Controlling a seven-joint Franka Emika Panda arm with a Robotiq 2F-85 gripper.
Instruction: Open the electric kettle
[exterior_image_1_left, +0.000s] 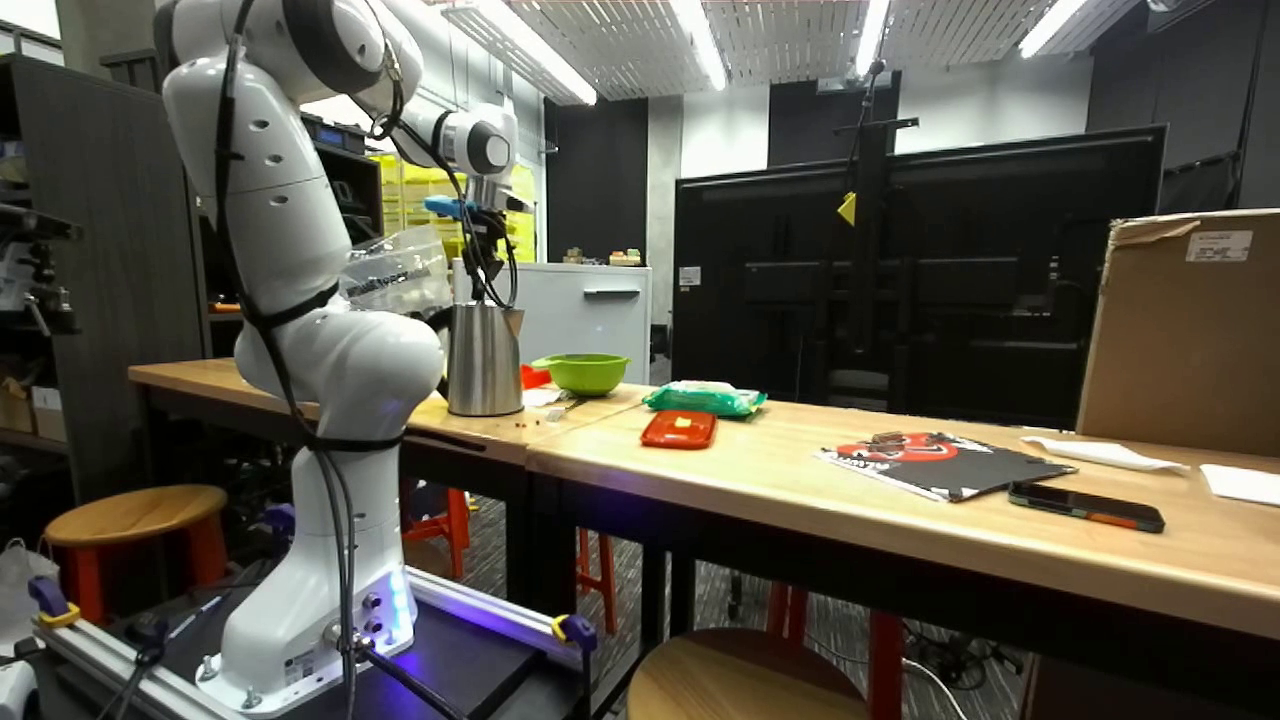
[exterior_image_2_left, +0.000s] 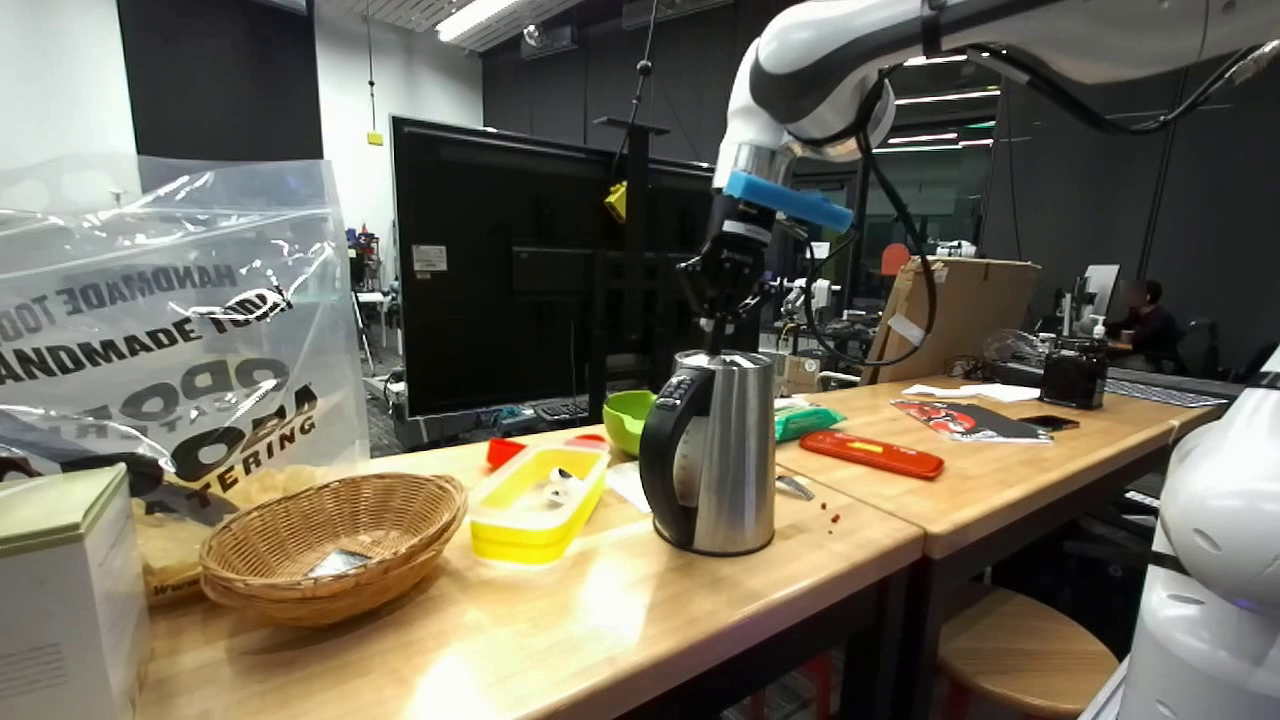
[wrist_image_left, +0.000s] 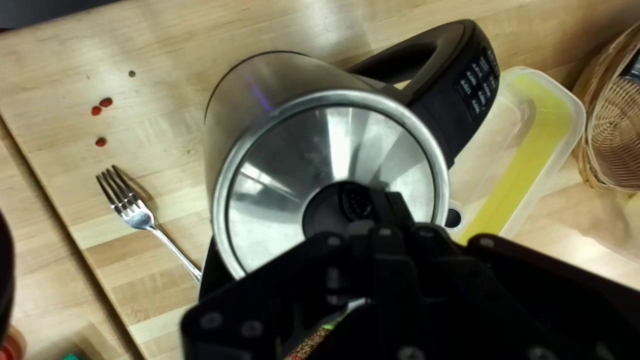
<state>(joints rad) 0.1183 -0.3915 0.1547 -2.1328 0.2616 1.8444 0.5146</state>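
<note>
The electric kettle (exterior_image_1_left: 485, 365) is a silver metal jug standing upright on the wooden table; it also shows in an exterior view (exterior_image_2_left: 738, 460). Its black handle (exterior_image_2_left: 672, 455) has printed buttons. In the wrist view the shiny round metal lid (wrist_image_left: 280, 170) sits inside the rim, with a dark round piece (wrist_image_left: 325, 210) at its centre. My gripper (wrist_image_left: 387, 205) points down over the lid, its two fingertips together beside that dark centre and partly covering it. It also shows in both exterior views (exterior_image_1_left: 481, 296) (exterior_image_2_left: 716, 342). Whether the fingertips touch the lid cannot be told.
A yellow container (exterior_image_2_left: 535, 525) stands near the handle side, with a wicker basket (exterior_image_2_left: 330, 570) beyond. A green bowl (exterior_image_1_left: 590, 375) is behind the kettle. A fork (wrist_image_left: 137, 215) and small red bits (wrist_image_left: 101, 142) lie beside it. A red case (exterior_image_2_left: 870, 455) lies farther off.
</note>
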